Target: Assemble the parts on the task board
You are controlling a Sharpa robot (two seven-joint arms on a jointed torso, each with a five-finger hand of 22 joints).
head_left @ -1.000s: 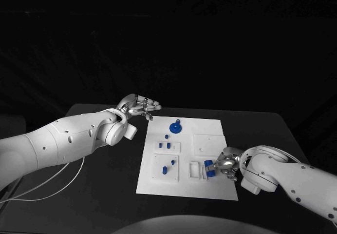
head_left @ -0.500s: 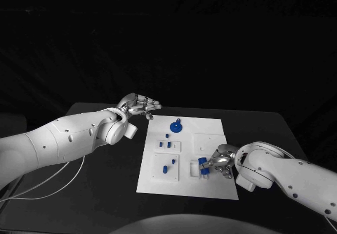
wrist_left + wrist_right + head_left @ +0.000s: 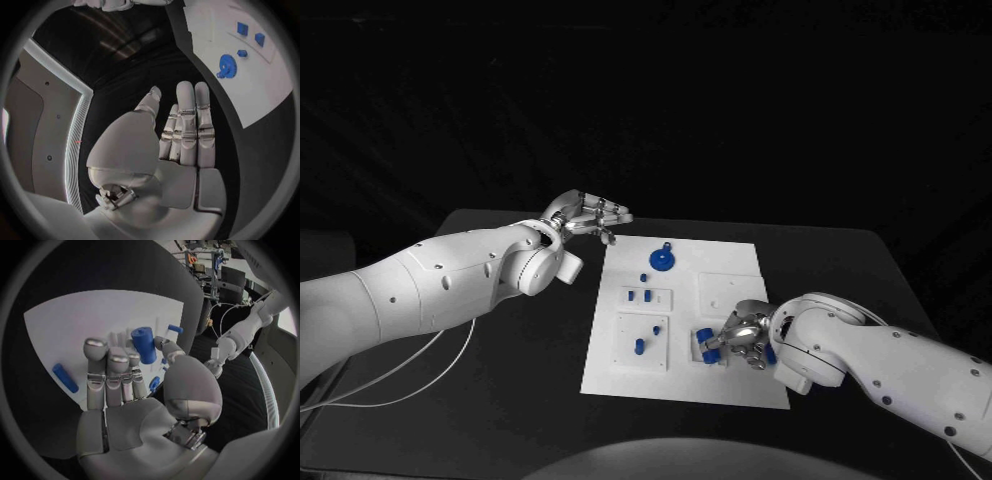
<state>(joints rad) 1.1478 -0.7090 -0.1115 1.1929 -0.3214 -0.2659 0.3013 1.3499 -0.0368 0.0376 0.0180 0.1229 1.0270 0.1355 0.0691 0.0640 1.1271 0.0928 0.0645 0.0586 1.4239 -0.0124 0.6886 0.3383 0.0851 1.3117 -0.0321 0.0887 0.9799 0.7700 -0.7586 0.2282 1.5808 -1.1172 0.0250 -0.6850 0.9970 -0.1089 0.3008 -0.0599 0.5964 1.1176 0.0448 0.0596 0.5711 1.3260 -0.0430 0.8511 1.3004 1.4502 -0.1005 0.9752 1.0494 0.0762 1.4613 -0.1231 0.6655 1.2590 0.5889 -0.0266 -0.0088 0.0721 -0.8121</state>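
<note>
The white task board (image 3: pixel 733 385) lies in the middle of the table. My right hand (image 3: pixel 740 340) hovers over its near right part and pinches a blue cylinder (image 3: pixel 144 345) between thumb and fingertips; this blue cylinder (image 3: pixel 710 340) sits by a white slotted block (image 3: pixel 695 347). A loose blue peg (image 3: pixel 65 377) lies on the board beside the fingers. My left hand (image 3: pixel 589 215) hangs off the board's far left corner, fingers straight and together, holding nothing. A blue gear (image 3: pixel 662 262) lies at the far end; in the left wrist view the gear (image 3: pixel 226 66) shows beyond the fingers (image 3: pixel 187 120).
Small blue pieces (image 3: pixel 643 296) stand in a white block at the board's left middle, and a blue peg (image 3: pixel 640 347) stands in the block nearer me. A bare white square plate (image 3: pixel 727 290) lies right of them. Black table (image 3: pixel 516 400) surrounds the board.
My right hand has moved a little to the left over the board, carrying the blue cylinder. The left hand has stayed in place.
</note>
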